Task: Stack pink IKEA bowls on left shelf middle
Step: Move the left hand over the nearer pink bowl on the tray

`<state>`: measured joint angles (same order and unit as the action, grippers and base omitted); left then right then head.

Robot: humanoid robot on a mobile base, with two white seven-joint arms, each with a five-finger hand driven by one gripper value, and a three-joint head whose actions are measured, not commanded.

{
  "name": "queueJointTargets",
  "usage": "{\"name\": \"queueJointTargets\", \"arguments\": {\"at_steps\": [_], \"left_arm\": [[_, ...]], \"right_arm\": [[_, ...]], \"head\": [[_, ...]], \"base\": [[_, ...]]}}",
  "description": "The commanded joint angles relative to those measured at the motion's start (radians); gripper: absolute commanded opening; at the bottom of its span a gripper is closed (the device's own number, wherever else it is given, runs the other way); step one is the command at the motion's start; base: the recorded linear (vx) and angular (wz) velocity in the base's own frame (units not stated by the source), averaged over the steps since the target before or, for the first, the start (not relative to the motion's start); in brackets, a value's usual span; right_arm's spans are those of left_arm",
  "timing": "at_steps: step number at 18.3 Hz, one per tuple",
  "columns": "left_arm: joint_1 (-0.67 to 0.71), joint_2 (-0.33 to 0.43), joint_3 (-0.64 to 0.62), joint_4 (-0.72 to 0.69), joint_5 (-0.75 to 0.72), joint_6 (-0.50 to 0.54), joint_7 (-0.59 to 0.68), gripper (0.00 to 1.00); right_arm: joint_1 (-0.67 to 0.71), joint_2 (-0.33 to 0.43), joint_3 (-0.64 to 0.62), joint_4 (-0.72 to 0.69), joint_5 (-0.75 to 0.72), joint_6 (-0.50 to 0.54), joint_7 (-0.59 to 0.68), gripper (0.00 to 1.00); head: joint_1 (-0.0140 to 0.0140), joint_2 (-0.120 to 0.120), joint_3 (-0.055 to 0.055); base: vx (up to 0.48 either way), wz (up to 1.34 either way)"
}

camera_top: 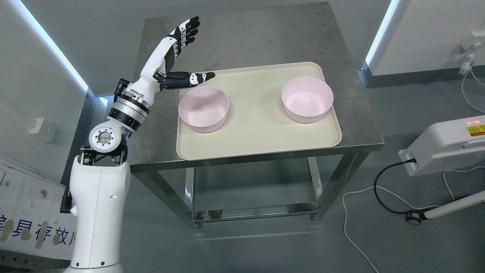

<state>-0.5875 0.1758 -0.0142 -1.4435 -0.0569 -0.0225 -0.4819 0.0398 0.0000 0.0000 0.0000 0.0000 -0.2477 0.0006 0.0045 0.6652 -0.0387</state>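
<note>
Our left hand [178, 49] hangs open at ten o'clock of the near pink bowl [203, 109]; its thumb could tip that rim on the tray [257, 144].

White arm [99, 204], black-and-white jointed hand [178, 49]

Item count, head view.
Pink bowls: two, one at left [204, 109] and one at right [307, 99]. Cream tray [257, 140]: one. Steel table [242, 34]: one, with a lower crossbar [254, 197]. Robot hands in view: one, the left hand [178, 53]. White device [447, 146] on the floor at right: one.
</note>
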Motion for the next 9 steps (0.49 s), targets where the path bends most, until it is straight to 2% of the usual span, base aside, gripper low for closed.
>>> {"name": "queueJointTargets", "arguments": {"at_steps": [1,3,7,9], "left_arm": [[-0.009,0.114,0.031,0.105,0.032,0.163,-0.043,0.95],[-0.009,0.116,0.046,0.066,0.077,0.249,-0.095,0.95],[-0.020,0.113,0.034,0.054,0.077,0.265,-0.133,0.92],[-0.043,0.073,0.014,0.054,0.075,0.265,-0.132,0.89]], "right_arm": [[0.000,-0.017,-0.005,-0.017,-0.002,0.001,-0.001,1.00],[0.000,-0.017,-0.005,-0.017,-0.002,0.001,-0.001,1.00],[0.000,-0.017,-0.005,-0.017,-0.002,0.001,-0.001,1.00],[0.000,-0.017,-0.005,-0.017,-0.002,0.001,-0.001,1.00]], "head": [[0.0000,0.000,0.000],[0.0000,0.000,0.000],[0.0000,0.000,0.000],[0.0000,0.000,0.000]], "base": [[0.048,-0.02],[0.018,0.00],[-0.007,0.00],[-0.013,0.00]]}}
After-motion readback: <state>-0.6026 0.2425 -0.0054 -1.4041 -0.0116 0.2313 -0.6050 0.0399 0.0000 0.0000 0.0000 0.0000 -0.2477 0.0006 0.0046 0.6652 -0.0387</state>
